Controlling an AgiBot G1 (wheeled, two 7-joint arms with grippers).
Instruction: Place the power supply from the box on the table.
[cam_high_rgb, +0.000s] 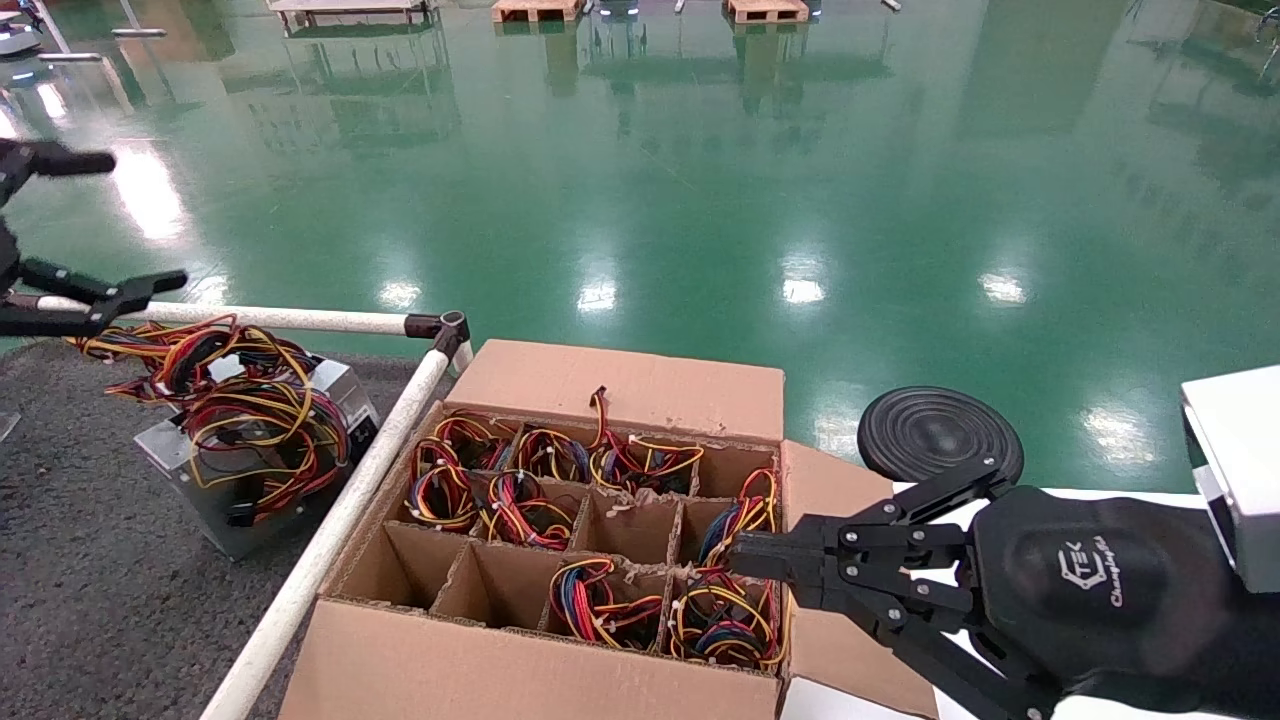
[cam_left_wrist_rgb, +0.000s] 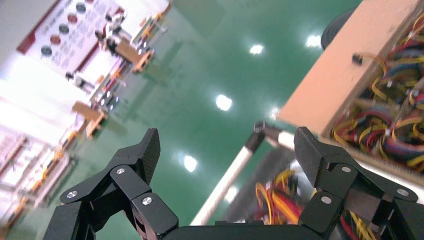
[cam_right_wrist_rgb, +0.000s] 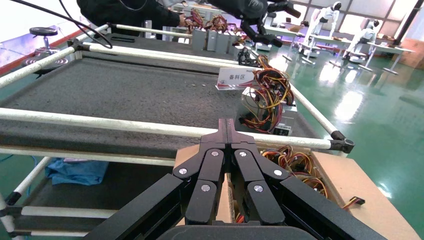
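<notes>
The right end effector (cam_high_rgb: 745, 558), its fingers pressed together and holding nothing, hovers over the near right corner of the box (cam_high_rgb: 620, 385), just above a cell stuffed with bundled red, yellow and black wires. The left end effector (cam_high_rgb: 100, 225), fingers spread wide apart and empty, hangs at the far left above the tabletop (cam_high_rgb: 80, 560). Below it a power supply (cam_high_rgb: 250, 450) rests on that grey tabletop with its tangled wires piled on top, just left of the white rail (cam_high_rgb: 340, 520) that separates it from the box.
</notes>
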